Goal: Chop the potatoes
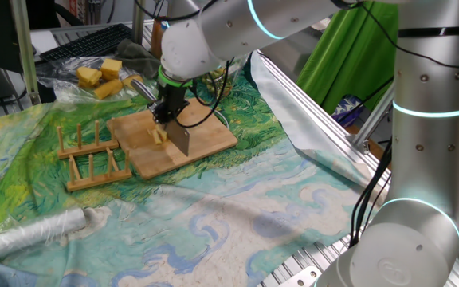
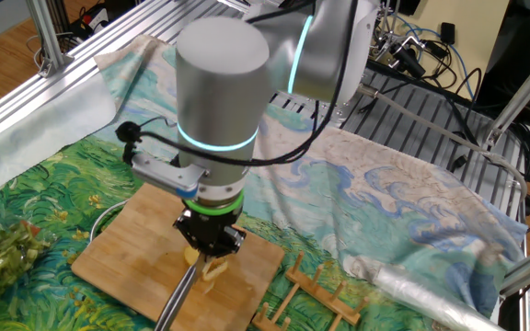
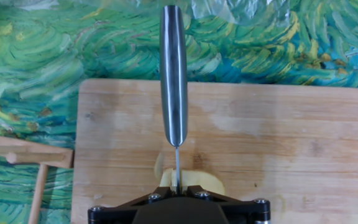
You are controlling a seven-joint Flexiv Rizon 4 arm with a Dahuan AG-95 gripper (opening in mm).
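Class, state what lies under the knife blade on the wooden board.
A pale potato piece lies under the knife, on the board. The hand hides its near part in the hand view, but the other views show cuts.

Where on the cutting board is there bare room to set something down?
The cutting board is bare on the half to the right of the knife, and in a narrower strip beside the wooden rack. It is crowded around the potato under the blade.
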